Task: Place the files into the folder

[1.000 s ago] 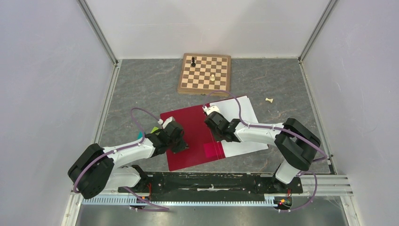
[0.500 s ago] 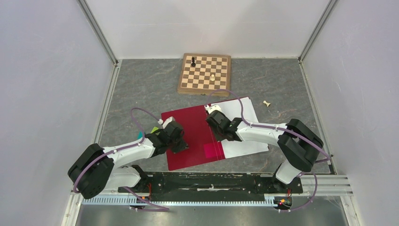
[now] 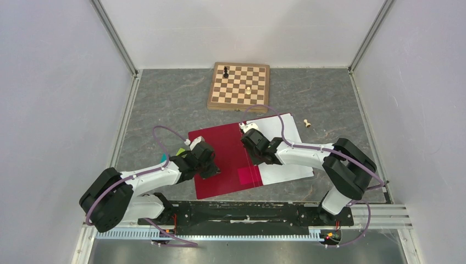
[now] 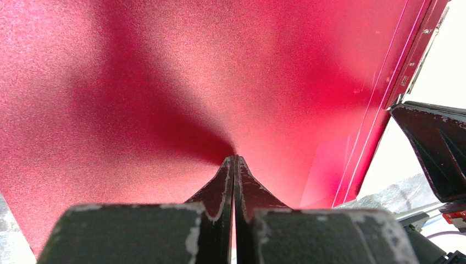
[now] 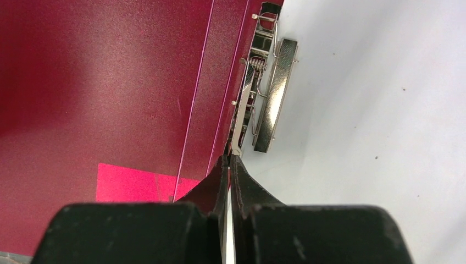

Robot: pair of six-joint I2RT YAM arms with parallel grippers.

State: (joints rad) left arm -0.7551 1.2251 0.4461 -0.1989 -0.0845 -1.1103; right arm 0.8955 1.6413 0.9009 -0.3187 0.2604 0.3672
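1. Wooden chequered chessboard lies at the far side of the grey stone-patterned table, well apart from the arms. A black chess piece and a pale chess piece stand on it.
2. Another pale chess piece lies on the bare table, just beyond the far right corner of the paper.
3. Small green and teal scraps sit beside the left forearm, too small to identify.
4. Both arms reach over the work. The right forearm lies across the sheets, and its purple cable loops over their far corner.
5. The flat crimson-red rectangular folder lies open near the middle of the table, its cover spread to the left.
6. The loose white paper sheets, the files, rest on its right half, beside the spine. No print can be made out on them.
7. A shiny metal spring clip runs along the spine, at the left edge of the sheets.
8. A brighter pink rectangle shows on the red inner cover near the spine.
9. The left gripper has its jaws pressed together, holding nothing, with the tips down on the red cover.
10. The right gripper also has its jaws closed, with the tips at the near end of the clip. Whether they pinch the metal cannot be told.
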